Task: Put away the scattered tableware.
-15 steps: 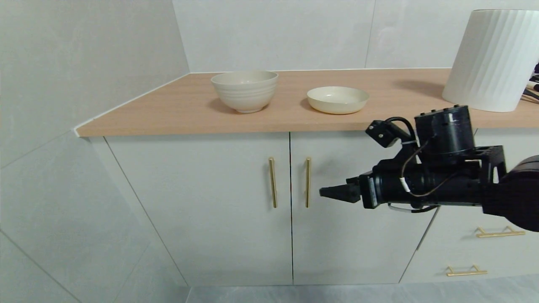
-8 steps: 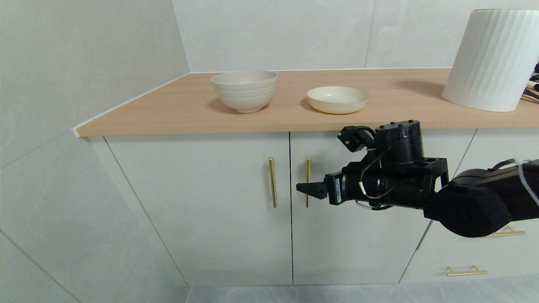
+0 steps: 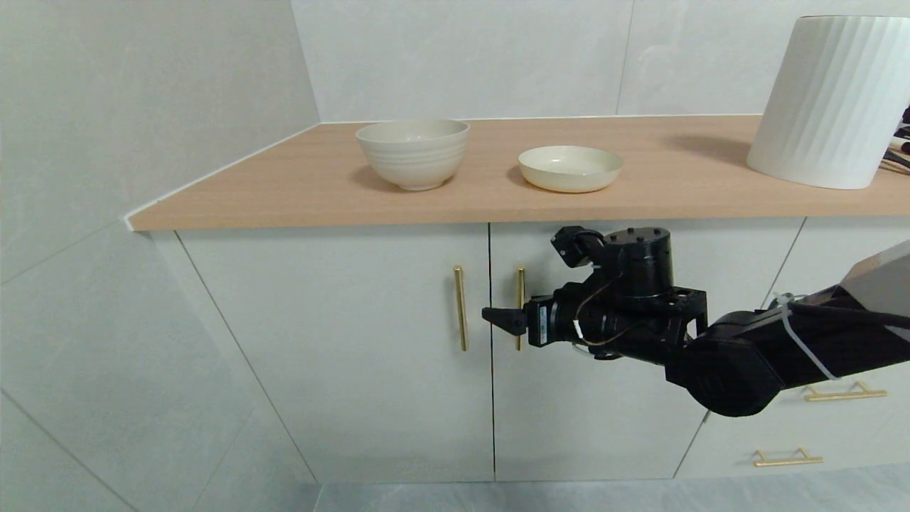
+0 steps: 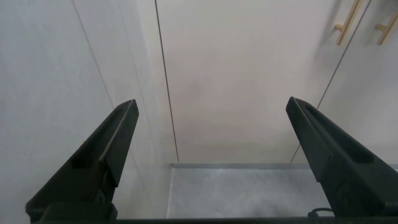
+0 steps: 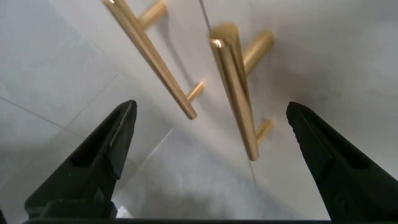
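Cream bowl (image 3: 412, 153) and dish (image 3: 570, 168) (just apart) on wooden counter (image 3: 284, 193)

The right gripper (image 3: 496, 317) hides part of the right door handle (image 3: 521, 284); the white ribbed container (image 3: 828, 99) runs off-frame.

Cream bowl (image 3: 413, 153) and dish (image 3: 570, 168) stood upright on the desk (image 3: 298, 192).
Above the right hand (image 3: 501, 318): deep ribbed bowl to its left, shallow dish to its right, apart.
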### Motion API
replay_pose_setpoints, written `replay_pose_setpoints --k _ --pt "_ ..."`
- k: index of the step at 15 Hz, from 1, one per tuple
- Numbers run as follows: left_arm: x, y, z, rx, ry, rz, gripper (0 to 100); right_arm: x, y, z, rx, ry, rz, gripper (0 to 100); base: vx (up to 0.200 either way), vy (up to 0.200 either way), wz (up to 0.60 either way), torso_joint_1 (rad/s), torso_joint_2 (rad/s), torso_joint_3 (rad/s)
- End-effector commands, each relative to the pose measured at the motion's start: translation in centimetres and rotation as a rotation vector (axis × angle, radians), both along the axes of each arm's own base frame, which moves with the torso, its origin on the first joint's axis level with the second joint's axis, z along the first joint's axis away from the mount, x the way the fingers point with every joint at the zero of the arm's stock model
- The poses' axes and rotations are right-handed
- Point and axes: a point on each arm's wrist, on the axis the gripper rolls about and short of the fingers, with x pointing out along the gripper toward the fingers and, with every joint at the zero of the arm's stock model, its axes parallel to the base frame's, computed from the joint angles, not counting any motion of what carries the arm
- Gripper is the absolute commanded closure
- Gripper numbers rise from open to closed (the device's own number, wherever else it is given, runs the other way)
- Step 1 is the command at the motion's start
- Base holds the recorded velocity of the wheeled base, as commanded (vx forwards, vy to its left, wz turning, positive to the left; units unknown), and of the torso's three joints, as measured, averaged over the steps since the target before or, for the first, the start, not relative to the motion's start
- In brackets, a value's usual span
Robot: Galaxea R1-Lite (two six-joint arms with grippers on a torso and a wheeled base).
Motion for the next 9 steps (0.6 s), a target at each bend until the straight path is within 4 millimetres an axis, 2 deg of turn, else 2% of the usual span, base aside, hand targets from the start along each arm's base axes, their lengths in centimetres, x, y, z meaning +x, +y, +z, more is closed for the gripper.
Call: replay_pose_setpoints --k 1,9 --pt "0.0 0.0 0.0 0.000 0.001 0.000 0 0.1 1.1 -0.7 0.010 0.023 0.015 0 0.000 0.000 0.00 0.000 0.00 0.000" --pt "0.0 0.0 0.0 0.000 0.000 0.000 0 -1.0 2.1 -0.9 0.044 0.074 0.042 0 0.000 0.000 0.00 0.000 0.00 0.000"
